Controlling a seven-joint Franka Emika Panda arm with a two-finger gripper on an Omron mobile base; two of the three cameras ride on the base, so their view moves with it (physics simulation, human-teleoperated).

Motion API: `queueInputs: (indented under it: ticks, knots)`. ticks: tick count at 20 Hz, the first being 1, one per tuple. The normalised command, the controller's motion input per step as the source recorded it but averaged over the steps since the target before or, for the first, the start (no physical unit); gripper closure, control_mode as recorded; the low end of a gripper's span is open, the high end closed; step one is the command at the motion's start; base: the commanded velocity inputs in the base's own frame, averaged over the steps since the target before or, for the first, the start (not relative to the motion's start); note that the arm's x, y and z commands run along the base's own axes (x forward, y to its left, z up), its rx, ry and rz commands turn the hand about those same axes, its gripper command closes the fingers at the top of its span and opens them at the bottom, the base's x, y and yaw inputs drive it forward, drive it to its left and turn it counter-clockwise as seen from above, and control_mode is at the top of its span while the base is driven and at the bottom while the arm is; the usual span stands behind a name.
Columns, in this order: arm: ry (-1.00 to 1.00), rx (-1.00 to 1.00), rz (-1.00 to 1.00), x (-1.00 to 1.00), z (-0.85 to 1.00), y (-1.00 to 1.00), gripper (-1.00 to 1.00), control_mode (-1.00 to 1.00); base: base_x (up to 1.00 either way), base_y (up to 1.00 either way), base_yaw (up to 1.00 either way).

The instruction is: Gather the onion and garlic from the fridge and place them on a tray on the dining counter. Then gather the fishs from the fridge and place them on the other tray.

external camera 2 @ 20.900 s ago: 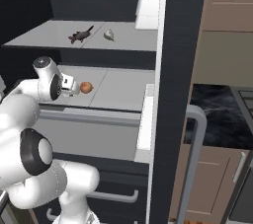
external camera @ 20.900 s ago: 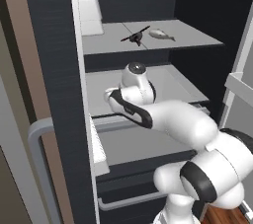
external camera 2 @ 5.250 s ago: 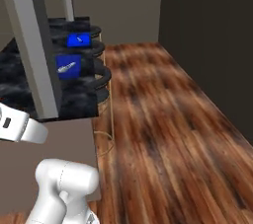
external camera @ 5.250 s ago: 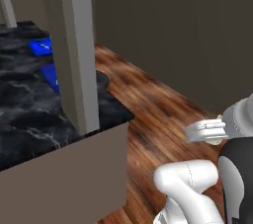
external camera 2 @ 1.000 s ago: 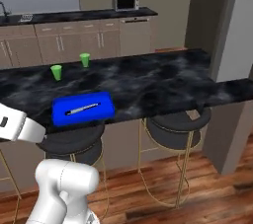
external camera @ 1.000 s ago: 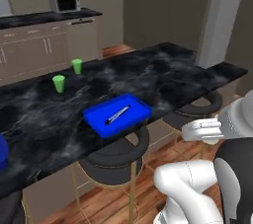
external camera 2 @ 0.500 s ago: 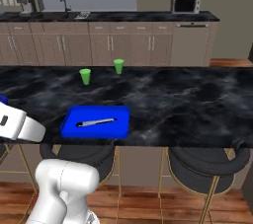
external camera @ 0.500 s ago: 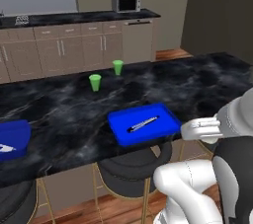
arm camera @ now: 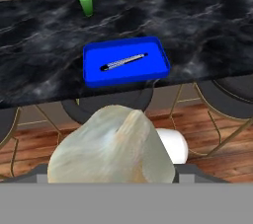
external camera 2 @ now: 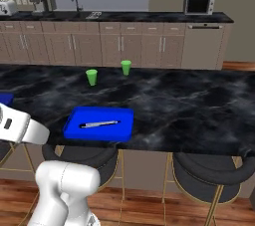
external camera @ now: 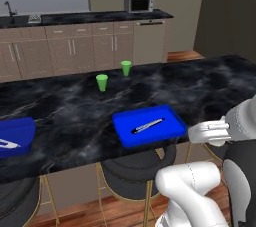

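Between the jaws of the gripper (external camera: 198, 133), held wide apart, sits a pale lumpy bulb that I take for the garlic (arm camera: 112, 145) – it seems gripped, though the fingertips are hidden behind it. Over the last second the base has turned, so the whole picture shifted, and the blue tray (external camera: 125, 123) on the dining counter (external camera: 65, 108) now lies almost straight ahead – the carrying looks nearly finished, with the setting down still to come. A slender silver thing (external camera: 147, 125) lies in that tray.

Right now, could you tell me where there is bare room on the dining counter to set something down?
The counter is bare right of the blue tray, and between that tray and the two green cups. The tray itself holds one slim item.
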Motion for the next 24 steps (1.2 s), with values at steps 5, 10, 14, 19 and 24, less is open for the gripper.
queueInputs:
  ticks: [5,10,14,19,24]
  knots:
    - [0.06,0.00,0.01,0.47,0.00,-0.12,1.00,-1.00,0.16,-0.06,0.00]
    - [0.12,0.00,0.04,1.00,-0.01,-0.08,1.00,-1.00,0.00,0.00,0.00]
    - [0.16,0.00,0.09,0.99,-0.43,0.00,1.00,-1.00,0.00,0.00,0.00]
    - [0.08,0.00,0.06,0.79,-0.66,0.00,1.00,-1.00,0.00,0.00,0.00]
    - [0.03,0.00,0.00,0.89,-0.55,0.21,1.00,-1.00,0.00,0.00,0.00]
